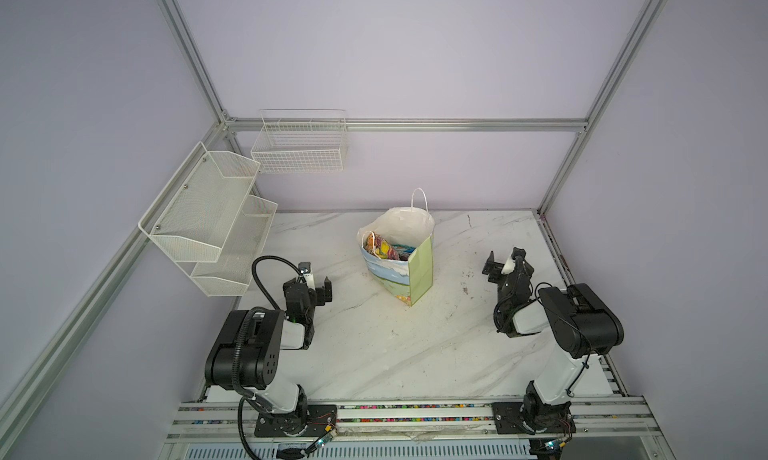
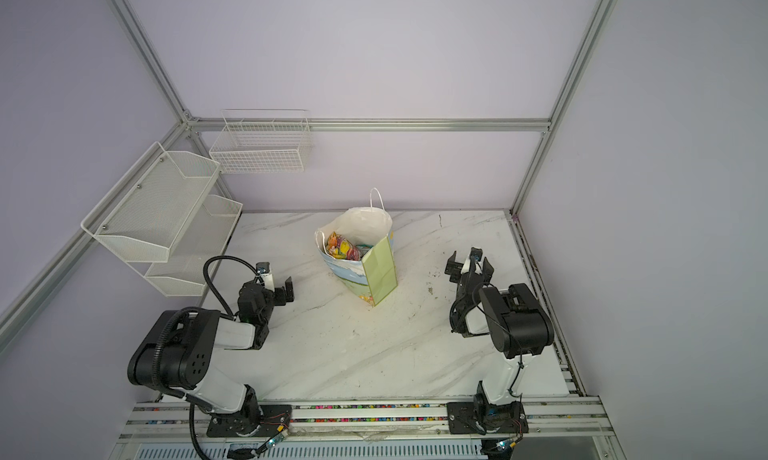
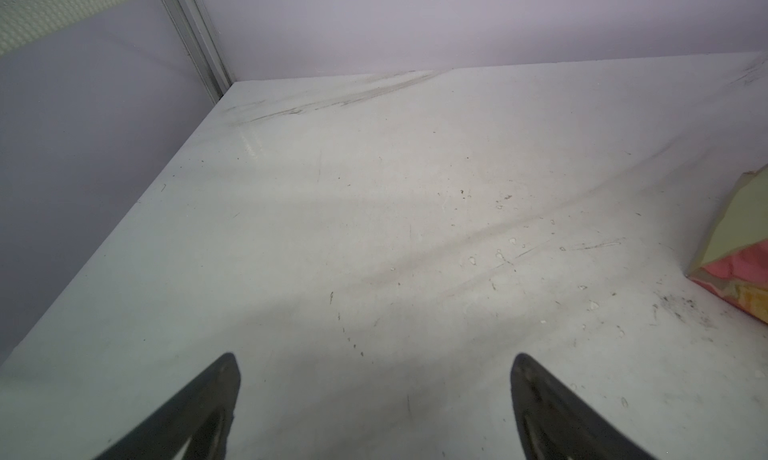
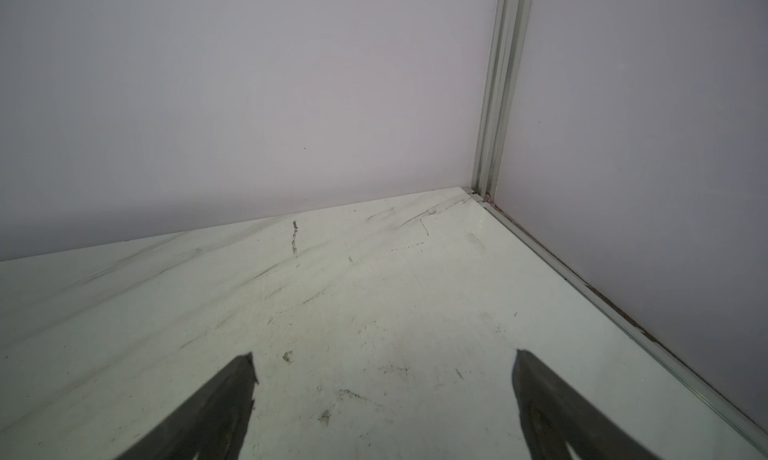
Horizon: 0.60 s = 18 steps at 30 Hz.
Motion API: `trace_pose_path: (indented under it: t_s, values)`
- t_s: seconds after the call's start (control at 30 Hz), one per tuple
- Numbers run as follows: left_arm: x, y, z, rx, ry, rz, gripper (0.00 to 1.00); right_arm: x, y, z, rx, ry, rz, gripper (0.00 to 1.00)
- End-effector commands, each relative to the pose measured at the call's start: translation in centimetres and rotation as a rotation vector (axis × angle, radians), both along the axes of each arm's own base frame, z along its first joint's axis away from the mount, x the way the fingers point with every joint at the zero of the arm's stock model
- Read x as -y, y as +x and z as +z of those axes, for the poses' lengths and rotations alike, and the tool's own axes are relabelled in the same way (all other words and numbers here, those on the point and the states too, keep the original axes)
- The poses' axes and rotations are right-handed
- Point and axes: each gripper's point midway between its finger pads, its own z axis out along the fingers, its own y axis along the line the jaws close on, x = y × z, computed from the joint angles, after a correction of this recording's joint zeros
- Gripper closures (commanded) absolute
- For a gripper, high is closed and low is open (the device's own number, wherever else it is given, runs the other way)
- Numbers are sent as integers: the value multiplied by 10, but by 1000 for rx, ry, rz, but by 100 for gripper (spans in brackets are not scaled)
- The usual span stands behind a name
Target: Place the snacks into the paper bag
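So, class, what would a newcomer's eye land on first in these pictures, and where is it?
The upright paper bag stands in the middle of the marble table, with colourful snacks showing in its open mouth. On either side, apart from it, the left gripper and right gripper sit open and empty.

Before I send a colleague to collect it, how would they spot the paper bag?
On the marble table, near its middle, the paper bag stands upright. Unlike the white wire baskets on the walls, it has pale green sides and colourful snacks inside.
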Motion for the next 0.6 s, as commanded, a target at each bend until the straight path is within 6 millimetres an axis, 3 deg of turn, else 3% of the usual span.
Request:
trace_pose_path:
  t_s: [0.0,0.57]
  values:
    - [-3,15,32,103,-5,10,0,2,1,4,17,7,-6,3]
    - [-1,15,32,109,-10,-18,0,1,0,4,15,1,-4,3]
